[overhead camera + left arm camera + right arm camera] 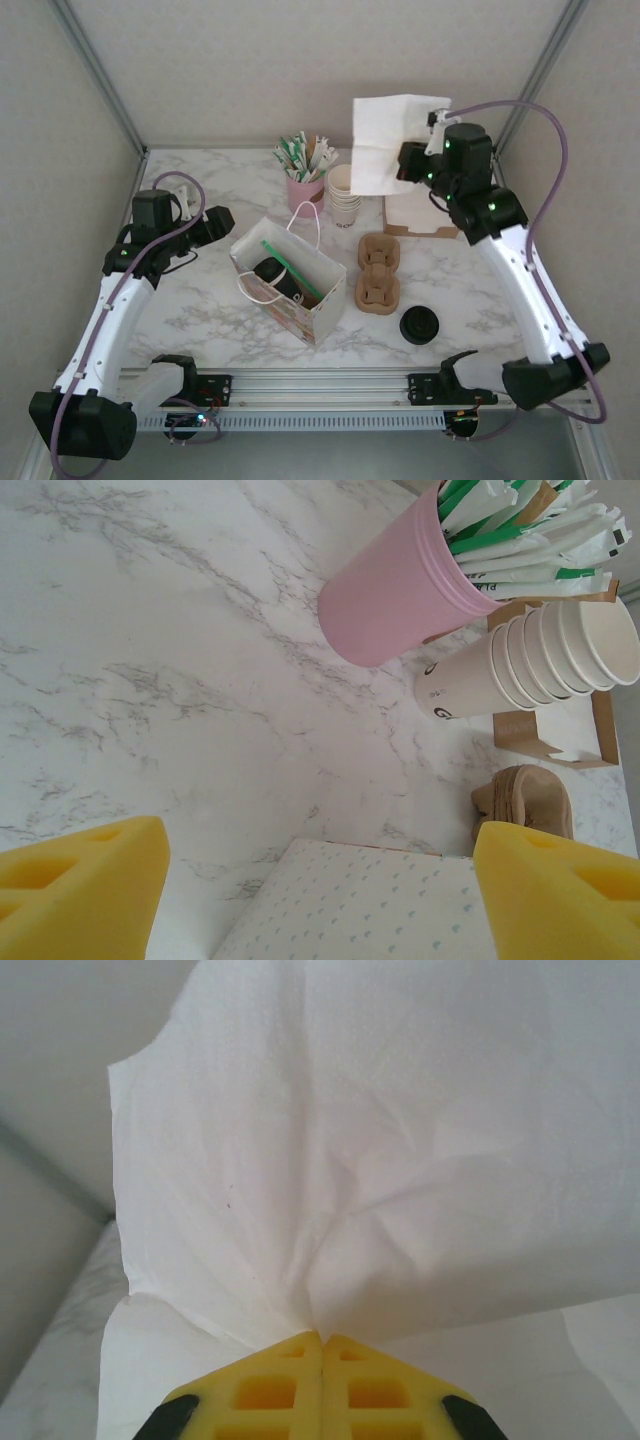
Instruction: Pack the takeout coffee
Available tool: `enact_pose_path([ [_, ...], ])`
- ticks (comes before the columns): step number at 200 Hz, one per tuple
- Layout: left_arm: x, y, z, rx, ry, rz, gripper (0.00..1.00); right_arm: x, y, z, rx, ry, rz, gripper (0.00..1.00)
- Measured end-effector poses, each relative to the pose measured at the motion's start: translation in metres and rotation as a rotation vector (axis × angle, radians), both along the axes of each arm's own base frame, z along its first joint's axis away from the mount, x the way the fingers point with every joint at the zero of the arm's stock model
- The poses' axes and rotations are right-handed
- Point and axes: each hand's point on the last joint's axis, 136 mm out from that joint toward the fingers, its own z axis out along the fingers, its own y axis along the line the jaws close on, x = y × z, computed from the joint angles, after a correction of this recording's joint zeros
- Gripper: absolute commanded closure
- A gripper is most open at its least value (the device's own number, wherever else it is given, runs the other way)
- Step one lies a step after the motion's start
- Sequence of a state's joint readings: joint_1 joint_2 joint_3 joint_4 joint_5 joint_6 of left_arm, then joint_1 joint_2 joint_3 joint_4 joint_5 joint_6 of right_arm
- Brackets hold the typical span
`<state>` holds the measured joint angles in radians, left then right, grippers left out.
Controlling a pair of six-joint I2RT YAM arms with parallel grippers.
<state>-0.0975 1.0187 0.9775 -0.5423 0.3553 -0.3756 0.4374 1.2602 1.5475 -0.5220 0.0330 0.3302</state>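
Yellow fingers (85, 885) of the left gripper (320, 890) stand wide apart in the left wrist view, holding nothing, over the edge of a patterned paper bag (360, 905). Beyond it on the marble table (150, 660) are a pink cup (395, 600) of straws and packets, a stack of cream cups (530, 660) and a cardboard carrier (525, 800).

In the right wrist view, the right gripper (320, 1345) is pinched tight on a white napkin (380, 1160).

From above, the takeout coffee (272, 277) sits inside the open bag mid-table, beside a green straw (290, 262). The napkin hangs raised over a brown box (415, 215) at the far right. A loose black lid (420, 325) lies near the carrier.
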Motion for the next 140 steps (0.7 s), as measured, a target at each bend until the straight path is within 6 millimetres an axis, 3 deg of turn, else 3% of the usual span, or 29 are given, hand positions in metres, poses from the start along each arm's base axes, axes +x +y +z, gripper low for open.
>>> enact_pose_path([
  [37,0.0,0.0,0.0,-0.004,0.002,0.004,0.2,-0.067,0.062,0.044,-0.002,-0.161,0.223,1.0],
  [89,0.0,0.0,0.0,-0.004,0.002,0.005,0.2,-0.14,0.134,0.074,-0.004,-0.277,0.476,1.0],
  [140,0.0,0.0,0.0,-0.004,0.002,0.005,0.2,-0.181,0.172,0.087,0.121,-0.272,0.62,1.0],
])
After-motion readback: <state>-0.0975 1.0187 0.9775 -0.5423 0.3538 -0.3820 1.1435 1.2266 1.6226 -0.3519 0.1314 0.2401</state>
